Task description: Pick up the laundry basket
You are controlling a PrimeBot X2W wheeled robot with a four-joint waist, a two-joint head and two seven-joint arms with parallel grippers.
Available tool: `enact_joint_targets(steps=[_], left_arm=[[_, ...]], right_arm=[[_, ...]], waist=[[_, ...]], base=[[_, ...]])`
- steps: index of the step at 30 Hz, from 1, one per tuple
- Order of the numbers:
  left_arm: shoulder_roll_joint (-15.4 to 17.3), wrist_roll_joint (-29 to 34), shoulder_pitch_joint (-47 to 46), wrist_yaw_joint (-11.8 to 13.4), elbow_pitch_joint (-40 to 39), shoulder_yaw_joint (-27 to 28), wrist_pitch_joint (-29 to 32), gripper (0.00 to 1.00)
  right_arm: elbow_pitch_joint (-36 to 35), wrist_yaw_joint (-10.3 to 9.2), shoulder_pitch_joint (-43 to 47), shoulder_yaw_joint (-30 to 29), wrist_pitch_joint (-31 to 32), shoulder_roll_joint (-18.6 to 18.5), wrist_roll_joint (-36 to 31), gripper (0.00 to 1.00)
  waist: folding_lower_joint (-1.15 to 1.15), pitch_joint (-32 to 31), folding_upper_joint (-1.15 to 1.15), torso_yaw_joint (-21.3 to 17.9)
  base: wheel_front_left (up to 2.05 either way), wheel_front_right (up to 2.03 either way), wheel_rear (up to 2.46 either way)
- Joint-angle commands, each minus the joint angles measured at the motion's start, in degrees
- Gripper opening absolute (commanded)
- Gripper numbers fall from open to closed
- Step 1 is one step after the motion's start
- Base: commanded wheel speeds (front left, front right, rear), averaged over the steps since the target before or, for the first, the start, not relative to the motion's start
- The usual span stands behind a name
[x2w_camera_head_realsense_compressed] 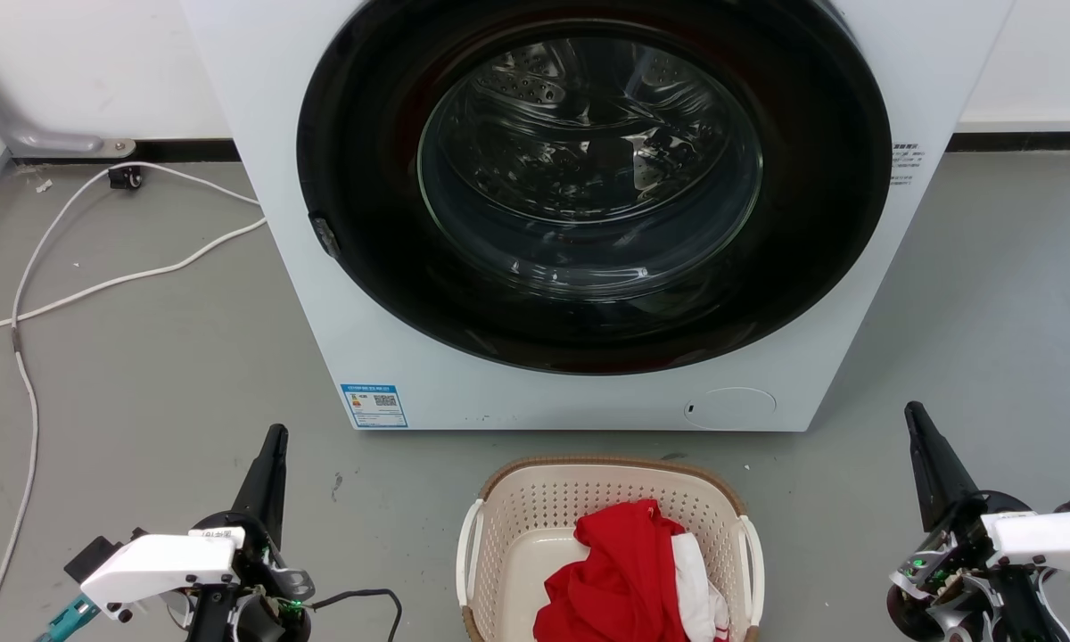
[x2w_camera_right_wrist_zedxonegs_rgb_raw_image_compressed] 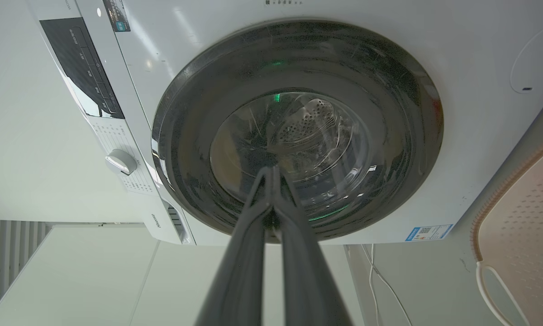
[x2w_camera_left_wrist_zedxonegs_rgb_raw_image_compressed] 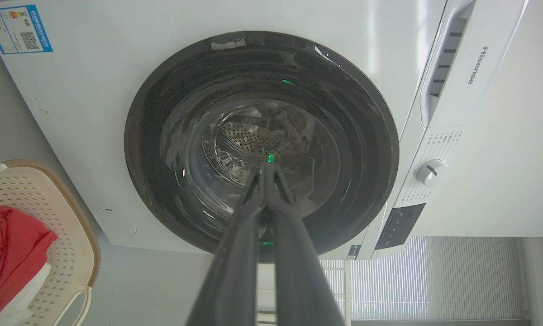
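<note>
The laundry basket (x2w_camera_head_realsense_compressed: 544,504) sits on the grey floor (x2w_camera_head_realsense_compressed: 143,374) just in front of the washing machine (x2w_camera_head_realsense_compressed: 410,357), under its glass door, with red and white cloth (x2w_camera_head_realsense_compressed: 624,571) heaped inside. The left gripper (x2w_camera_head_realsense_compressed: 276,434) hangs low to the basket's left and the right gripper (x2w_camera_head_realsense_compressed: 912,410) to its right. Both are well apart from it, their fingers (x2w_camera_left_wrist_zedxonegs_rgb_raw_image_compressed: 240,244) pressed together on nothing and pointing towards the machine. A white cable (x2w_camera_head_realsense_compressed: 98,285) trails across the floor on the left.

A white washer (x2w_camera_head_realsense_compressed: 499,392) stands on a grey floor (x2w_camera_head_realsense_compressed: 143,383), its round door (x2w_camera_head_realsense_compressed: 588,169) shut, with a blue sticker (x2w_camera_head_realsense_compressed: 374,406) at its lower left corner. A white cable (x2w_camera_head_realsense_compressed: 98,285) trails across the floor to its left. Past its dial (x2w_camera_left_wrist_zedxonegs_rgb_raw_image_compressed: 430,173) hang what may be blinds (x2w_camera_left_wrist_zedxonegs_rgb_raw_image_compressed: 434,276).
</note>
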Motion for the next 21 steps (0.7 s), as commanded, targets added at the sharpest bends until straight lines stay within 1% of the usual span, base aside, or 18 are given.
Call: enact_joint_targets(steps=[1,20,21], left_arm=[[0.0,0.1,-0.4,-0.2,-0.2,0.2,0.2,0.0],[0.0,0.1,-0.4,-0.2,-0.2,0.2,0.2,0.0],[0.0,0.0,0.1,0.0,0.2,0.0,0.0,1.0]], right_arm=[[0.0,0.0,-0.7,0.0,0.1,-0.1,0.2,0.0],[0.0,0.0,-0.7,0.0,0.1,-0.1,0.2,0.0],[0.1,0.01,0.1,0.0,0.0,0.0,0.0,1.0]], waist=[[0.0,0.0,0.0,0.0],[0.0,0.0,0.0,0.0],[0.0,0.0,0.0,0.0]], base=[[0.0,0.0,0.0],[0.0,0.0,0.0],[0.0,0.0,0.0]])
